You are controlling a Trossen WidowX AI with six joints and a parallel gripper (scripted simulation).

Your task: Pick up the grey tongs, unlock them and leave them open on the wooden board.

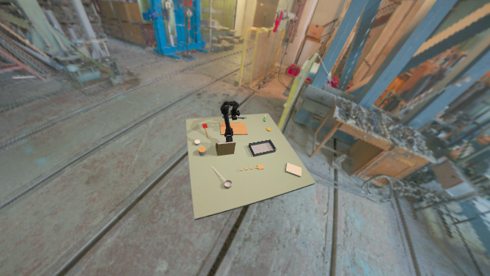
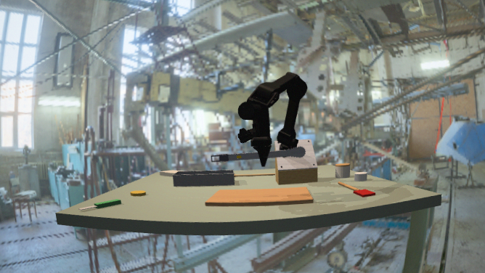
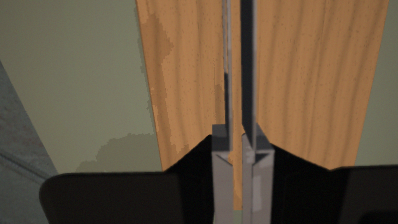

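Above the wooden board (image 2: pixel 259 196) our gripper (image 2: pixel 263 160) clamps the grey tongs (image 2: pixel 254 155) level (arms nearly shut); lowering them unopened risks leaving them locked

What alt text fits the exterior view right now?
A black arm's gripper holds grey tongs level in the air, above the wooden board. The dark roasting tin sits to the left on the table, nothing resting across it.
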